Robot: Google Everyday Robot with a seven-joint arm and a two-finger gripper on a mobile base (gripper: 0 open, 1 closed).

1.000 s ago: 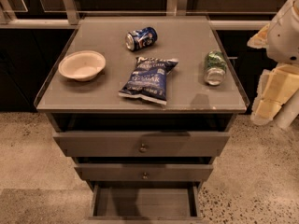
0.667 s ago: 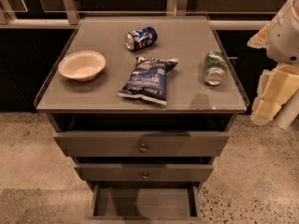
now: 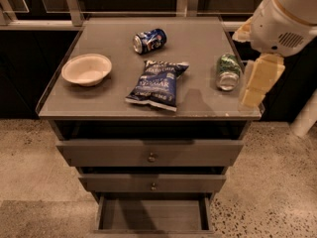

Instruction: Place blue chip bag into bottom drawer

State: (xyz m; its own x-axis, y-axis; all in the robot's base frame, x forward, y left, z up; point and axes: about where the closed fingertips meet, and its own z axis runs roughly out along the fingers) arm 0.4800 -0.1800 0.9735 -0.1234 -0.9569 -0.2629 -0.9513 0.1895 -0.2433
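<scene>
Blue chip bag [image 3: 158, 85]: dark-blue crinkly foil, white lettering, pale sealed edges. Lies flat, face up, on the cabinet top [image 3: 198, 38], about mid-width and toward the front. Long axis runs back to front, slightly skewed, with the top seal toward the back right and the bottom seal near the front edge. Nothing touches it.

Bottom drawer [image 3: 153, 214]: lowest one, at floor level, grey-brown, pulled out toward the camera. Shallow box, flat grey floor showing, front edge cut by the frame bottom.

Gripper [image 3: 255, 86]: cream, hangs at the front-right corner of the cabinet top, well apart from the bag.
</scene>
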